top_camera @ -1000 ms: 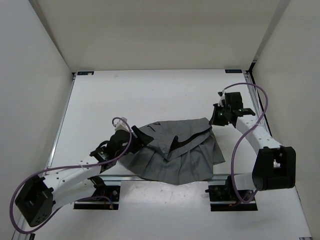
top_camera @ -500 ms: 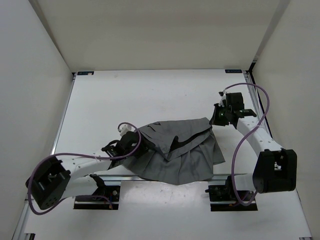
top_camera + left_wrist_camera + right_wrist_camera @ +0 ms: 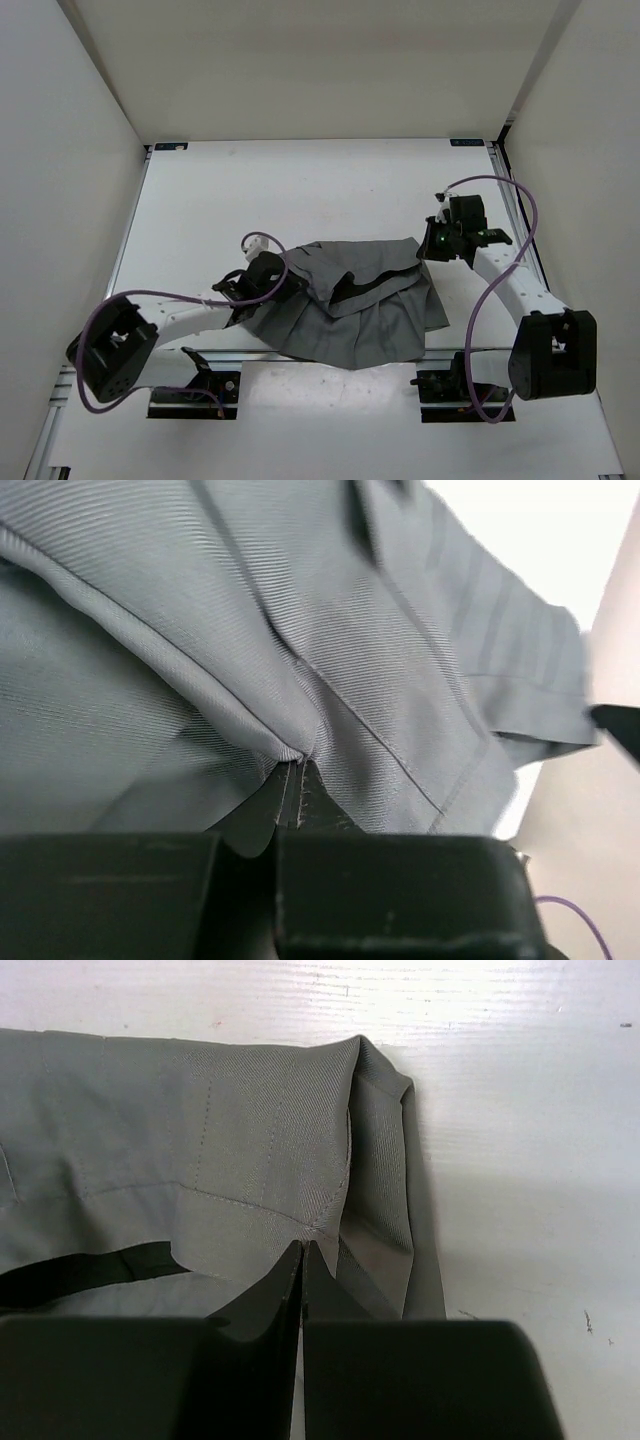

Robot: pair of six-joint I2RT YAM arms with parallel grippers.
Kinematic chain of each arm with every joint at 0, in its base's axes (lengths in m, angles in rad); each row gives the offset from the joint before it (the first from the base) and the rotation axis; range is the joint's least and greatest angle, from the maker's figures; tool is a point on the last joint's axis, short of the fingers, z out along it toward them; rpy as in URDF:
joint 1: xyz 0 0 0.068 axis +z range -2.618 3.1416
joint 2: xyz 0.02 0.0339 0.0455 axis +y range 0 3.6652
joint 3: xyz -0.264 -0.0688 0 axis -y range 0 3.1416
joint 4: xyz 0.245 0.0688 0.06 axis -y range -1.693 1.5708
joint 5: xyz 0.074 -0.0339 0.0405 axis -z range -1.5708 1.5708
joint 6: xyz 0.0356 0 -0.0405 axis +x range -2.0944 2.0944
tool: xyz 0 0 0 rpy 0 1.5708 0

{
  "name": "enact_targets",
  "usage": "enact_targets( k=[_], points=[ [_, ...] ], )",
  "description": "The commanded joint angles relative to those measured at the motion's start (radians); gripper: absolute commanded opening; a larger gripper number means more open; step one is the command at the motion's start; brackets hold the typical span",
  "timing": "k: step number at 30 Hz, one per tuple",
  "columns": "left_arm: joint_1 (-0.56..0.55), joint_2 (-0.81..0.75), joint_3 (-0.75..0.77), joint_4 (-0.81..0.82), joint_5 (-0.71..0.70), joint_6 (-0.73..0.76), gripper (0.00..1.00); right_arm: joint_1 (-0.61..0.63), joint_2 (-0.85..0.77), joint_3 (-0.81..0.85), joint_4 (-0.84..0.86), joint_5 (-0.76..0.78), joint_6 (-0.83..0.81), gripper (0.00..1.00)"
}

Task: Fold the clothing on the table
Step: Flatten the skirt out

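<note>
clothing (image 3: 360, 320) of wrinkled grey pleated fabric lies bunched by the near edge of the flat white table (image 3: 300, 190); left gripper (image 3: 298, 777) pinches its left fold, right gripper (image 3: 303, 1252) its right corner.

From above, the tips of the left gripper (image 3: 287, 284) and the right gripper (image 3: 428, 248) showed dark against the cloth. The clothing (image 3: 360, 310) hid a stretch of the near edge of the table (image 3: 300, 190). In the 2 wrist views the clothing ran past the frame edges, and the fabric at the far right of the left wrist view was blurred.
</note>
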Motion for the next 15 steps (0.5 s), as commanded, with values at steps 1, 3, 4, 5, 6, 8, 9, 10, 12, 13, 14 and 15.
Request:
enact_targets(
  k=[1, 3, 4, 5, 6, 8, 9, 10, 12, 13, 14, 15],
  points=[
    [0.038, -0.133, 0.012, -0.037, -0.028, 0.058, 0.00, 0.003, -0.049, -0.026, -0.001, -0.010, 0.011, 0.00],
    [0.089, -0.215, -0.020, -0.081, -0.021, 0.099, 0.00, 0.001, -0.051, -0.043, -0.009, 0.007, 0.012, 0.00],
    [0.118, -0.274, -0.034, -0.109, -0.019, 0.101, 0.00, 0.001, -0.060, -0.050, -0.012, 0.018, 0.015, 0.00],
    [0.149, -0.331, -0.051, -0.150, -0.012, 0.119, 0.00, -0.014, -0.057, -0.051, -0.021, 0.028, 0.014, 0.00],
    [0.169, -0.385, -0.072, -0.173, 0.008, 0.134, 0.00, -0.020, -0.054, -0.058, -0.024, 0.038, 0.014, 0.00],
    [0.242, -0.458, -0.103, -0.240, 0.030, 0.160, 0.00, -0.049, -0.035, -0.066, -0.041, 0.068, 0.015, 0.00],
    [0.282, -0.498, -0.129, -0.250, 0.049, 0.174, 0.00, -0.066, -0.029, -0.060, -0.056, 0.073, 0.015, 0.00],
    [0.296, -0.518, -0.143, -0.276, 0.062, 0.182, 0.00, -0.073, -0.018, -0.057, -0.069, 0.087, 0.018, 0.00],
    [0.341, -0.571, -0.195, -0.307, 0.106, 0.188, 0.00, -0.099, 0.005, -0.052, -0.083, 0.104, 0.020, 0.00],
    [0.362, -0.600, -0.224, -0.323, 0.134, 0.187, 0.00, -0.103, 0.012, -0.054, -0.093, 0.114, 0.023, 0.00],
    [0.362, -0.624, -0.249, -0.343, 0.149, 0.182, 0.00, -0.108, 0.023, -0.049, -0.106, 0.131, 0.021, 0.00],
    [0.362, -0.655, -0.267, -0.347, 0.148, 0.179, 0.00, -0.103, 0.026, -0.046, -0.101, 0.134, 0.024, 0.01]
  ],
)
